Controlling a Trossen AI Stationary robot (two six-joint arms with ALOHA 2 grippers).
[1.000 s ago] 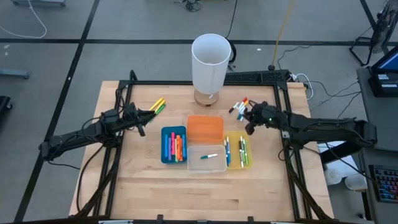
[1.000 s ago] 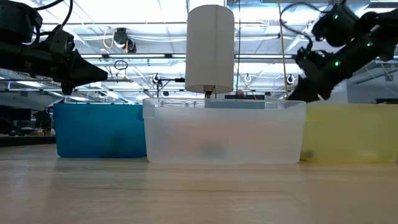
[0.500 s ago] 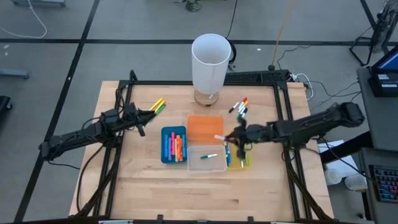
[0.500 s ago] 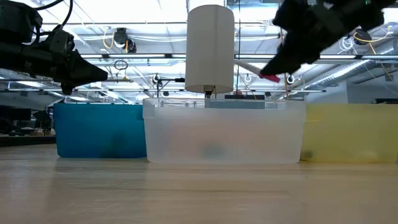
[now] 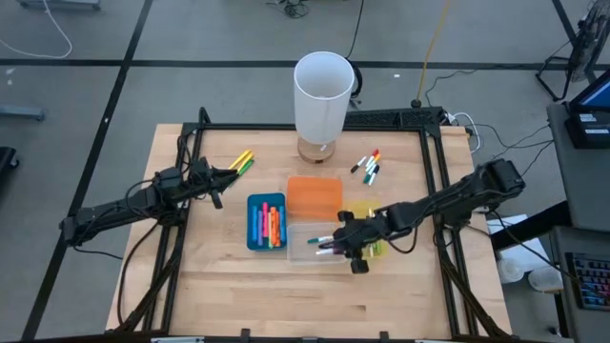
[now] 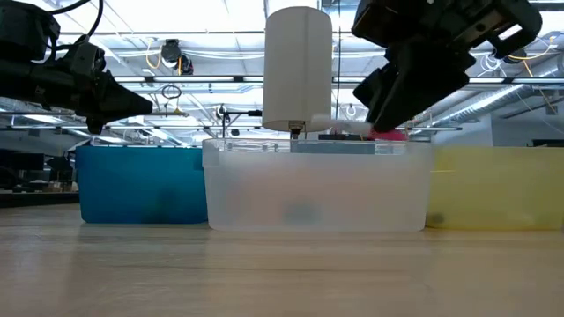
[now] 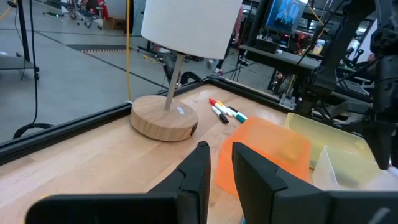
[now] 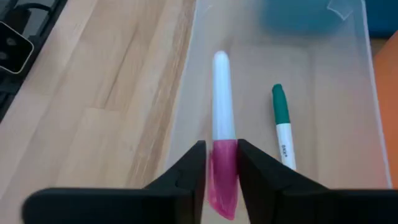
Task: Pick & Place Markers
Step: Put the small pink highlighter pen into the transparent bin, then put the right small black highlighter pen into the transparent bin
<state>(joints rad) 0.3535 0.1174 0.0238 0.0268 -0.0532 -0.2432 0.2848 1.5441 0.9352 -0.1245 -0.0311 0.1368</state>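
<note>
Right gripper (image 8: 217,180) clamped on pink-capped white marker (image 8: 221,155), long axis level over clear bin (image 5: 315,255), cap end between fingers, left gripper (image 7: 217,163) near table's left edge, jaws nearly closed, empty.

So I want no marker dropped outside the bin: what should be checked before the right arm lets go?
1. Right pincer grips the pink-capped white marker at its cap: ok.
2. Marker is over the clear bin: ok.
3. Landing spot beside the green-capped marker is free: ok.
4. Drop height above the bin floor: cannot tell.
5. Left pincer waits far off at the table's left: ok.
</note>
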